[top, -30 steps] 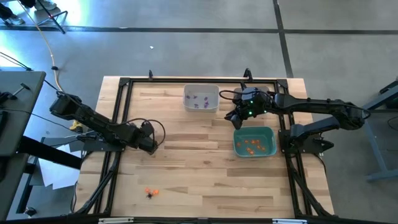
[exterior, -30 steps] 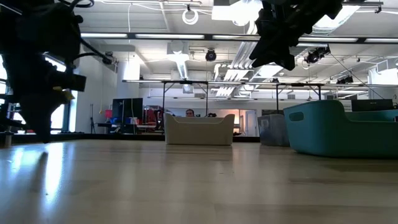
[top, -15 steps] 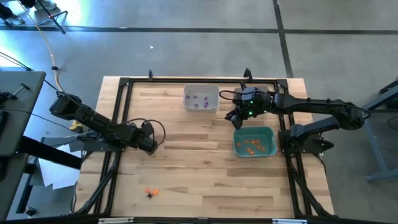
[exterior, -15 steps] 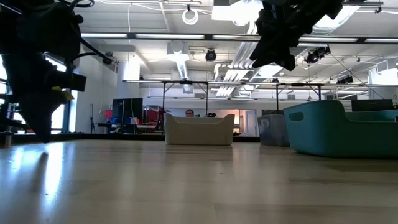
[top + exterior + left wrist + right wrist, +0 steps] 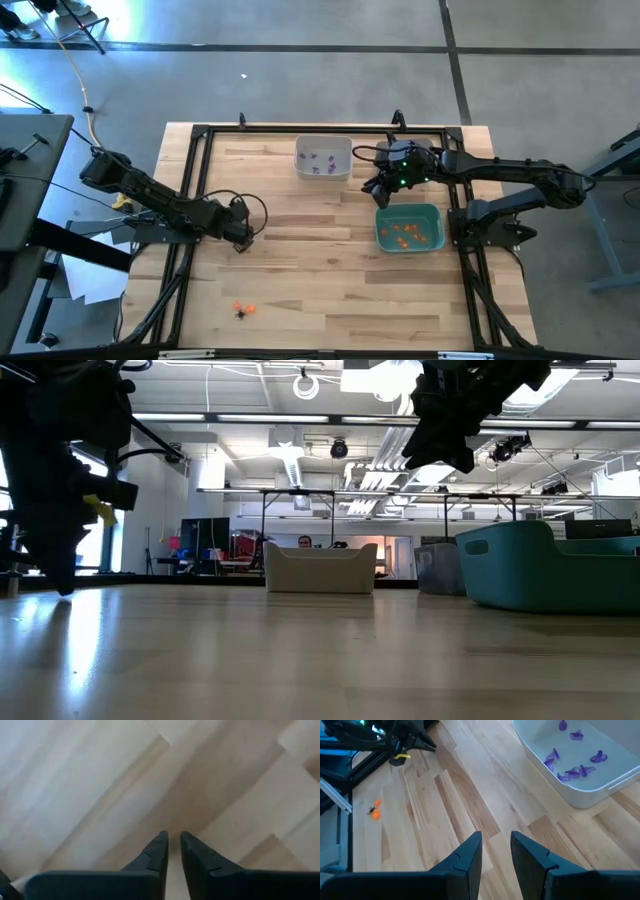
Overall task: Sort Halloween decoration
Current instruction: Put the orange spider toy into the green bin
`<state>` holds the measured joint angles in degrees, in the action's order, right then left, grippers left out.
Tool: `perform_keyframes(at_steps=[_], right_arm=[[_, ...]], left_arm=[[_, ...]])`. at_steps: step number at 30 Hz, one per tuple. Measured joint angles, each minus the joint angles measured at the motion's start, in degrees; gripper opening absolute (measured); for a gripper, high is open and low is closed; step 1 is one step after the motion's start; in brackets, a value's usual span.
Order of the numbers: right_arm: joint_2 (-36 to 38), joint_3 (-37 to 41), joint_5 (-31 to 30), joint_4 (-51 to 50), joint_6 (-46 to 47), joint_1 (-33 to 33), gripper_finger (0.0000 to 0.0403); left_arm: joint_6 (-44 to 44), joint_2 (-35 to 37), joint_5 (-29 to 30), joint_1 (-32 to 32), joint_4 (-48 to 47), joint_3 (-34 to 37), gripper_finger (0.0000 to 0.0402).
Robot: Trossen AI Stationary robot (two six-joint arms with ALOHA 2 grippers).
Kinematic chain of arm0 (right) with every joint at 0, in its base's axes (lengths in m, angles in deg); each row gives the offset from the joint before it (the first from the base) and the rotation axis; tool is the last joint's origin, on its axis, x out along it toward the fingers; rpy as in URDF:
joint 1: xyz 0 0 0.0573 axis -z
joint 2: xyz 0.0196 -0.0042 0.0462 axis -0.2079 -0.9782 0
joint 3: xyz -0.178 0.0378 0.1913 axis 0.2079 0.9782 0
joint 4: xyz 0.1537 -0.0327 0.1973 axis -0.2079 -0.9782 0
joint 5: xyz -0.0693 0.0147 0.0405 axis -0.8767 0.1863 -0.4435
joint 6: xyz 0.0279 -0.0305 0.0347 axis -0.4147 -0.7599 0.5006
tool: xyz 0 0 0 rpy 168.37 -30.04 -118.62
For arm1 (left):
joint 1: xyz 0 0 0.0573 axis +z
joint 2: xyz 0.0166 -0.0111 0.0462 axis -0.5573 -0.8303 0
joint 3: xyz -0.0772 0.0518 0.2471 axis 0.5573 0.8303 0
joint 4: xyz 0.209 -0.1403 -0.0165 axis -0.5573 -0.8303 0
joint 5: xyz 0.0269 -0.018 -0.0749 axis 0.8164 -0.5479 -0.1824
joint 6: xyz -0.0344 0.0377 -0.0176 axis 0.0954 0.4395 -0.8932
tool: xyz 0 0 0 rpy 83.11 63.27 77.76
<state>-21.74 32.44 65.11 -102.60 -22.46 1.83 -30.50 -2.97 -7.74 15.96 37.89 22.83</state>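
A: Where are the Halloween trinkets being kept?

B: Purple ones (image 5: 322,157) are being held in the white bin (image 5: 323,143), orange ones (image 5: 405,232) in the teal bin (image 5: 409,210). A few loose pieces (image 5: 241,309) are lying near the table's (image 5: 330,290) front edge.

A: And the grippers?

B: The left gripper (image 5: 243,243) is being held low over bare wood, fingers slightly parted, gripping nothing. The right gripper (image 5: 378,195) is being held parted and empty between the two bins.

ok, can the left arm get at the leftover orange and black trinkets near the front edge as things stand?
Probably yes. The left gripper hangs low over bare wood, fingers slightly apart with nothing between them, and only open table separates it from the trinkets.
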Motion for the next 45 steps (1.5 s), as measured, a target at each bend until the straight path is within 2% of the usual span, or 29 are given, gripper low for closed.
perform_keyframes(at_steps=[11, 21, 25, 29, 31, 34, 38, 43, 45], right_arm=[[0.0, 0.0, 0.0, 0.0, 0.4, 0.0, 0.0099], [0.0, 0.0, -2.8, -0.1, 3.1, 0.0, 0.0099], [0.0, 0.0, -0.3, -0.8, 4.9, -1.2, 0.0099], [0.0, 0.0, -0.1, -1.1, 4.9, -3.6, 0.0099], [0.0, 0.0, -0.1, -1.1, 4.6, -4.5, 0.0099], [0.0, 0.0, -1.7, -1.1, 4.6, -5.6, 0.0099], [0.0, 0.0, -3.1, -1.4, 4.5, -6.6, 0.0099], [0.0, 0.0, -3.5, -1.5, 4.5, -8.1, 0.0099], [0.0, 0.0, -6.5, -1.5, 4.5, -9.0, 0.0099]], left_arm=[[5.1, 0.0, -8.0, 0.0, -0.4, -0.1, 0.0124], [1.0, 0.0, -10.5, -0.3, 0.0, -0.1, 0.0133], [0.6, 0.0, -17.2, -2.6, 4.1, -0.1, 0.0134], [-1.6, 0.0, -29.3, -6.8, 14.8, -0.1, 0.0134], [-3.5, 0.0, -32.8, -9.0, 20.1, -0.1, 0.0134], [-7.5, 0.0, -32.9, -12.7, 27.7, -0.1, 0.0134], [-13.7, -0.1, -30.6, -17.4, 32.7, -0.1, 0.0134], [-20.4, -0.4, -27.9, -22.7, 33.1, -0.1, 0.0134], [-21.2, -0.4, -25.3, -23.8, 32.4, -0.1, 0.0134]])
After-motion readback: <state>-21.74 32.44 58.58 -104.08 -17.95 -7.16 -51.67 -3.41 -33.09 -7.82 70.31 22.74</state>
